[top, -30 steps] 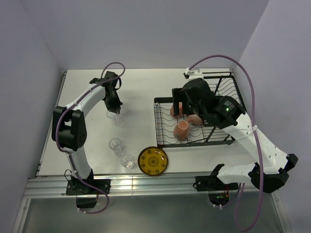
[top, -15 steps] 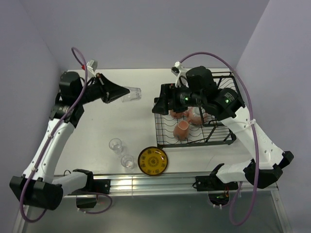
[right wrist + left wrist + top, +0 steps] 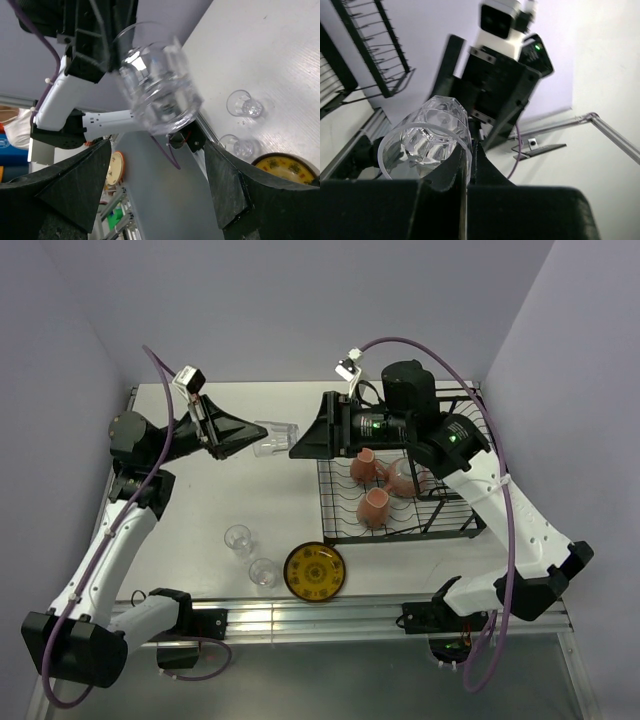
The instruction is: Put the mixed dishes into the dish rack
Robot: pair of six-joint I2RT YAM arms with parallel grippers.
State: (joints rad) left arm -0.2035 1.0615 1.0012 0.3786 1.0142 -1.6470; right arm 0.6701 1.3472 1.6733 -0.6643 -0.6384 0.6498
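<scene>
Glass (image 3: pixel 273 436) is held sideways, clamped in the left claw (image 3: pixel 248 436), its axis aimed at the wide-spread, empty right claw (image 3: pixel 303 447) just beside.

The white table (image 3: pixel 290 515) between my two arms is carrying four items. The black wire dish rack (image 3: pixel 400 536) is sitting on its right half. Two small clear glasses are standing left of centre, near each other but apart: the farther glass (image 3: pixel 238 538) and the nearer glass (image 3: pixel 263 572). The yellow plate (image 3: pixel 314 571) is lying flat just beside the nearer glass, near the rack's front corner.
</scene>
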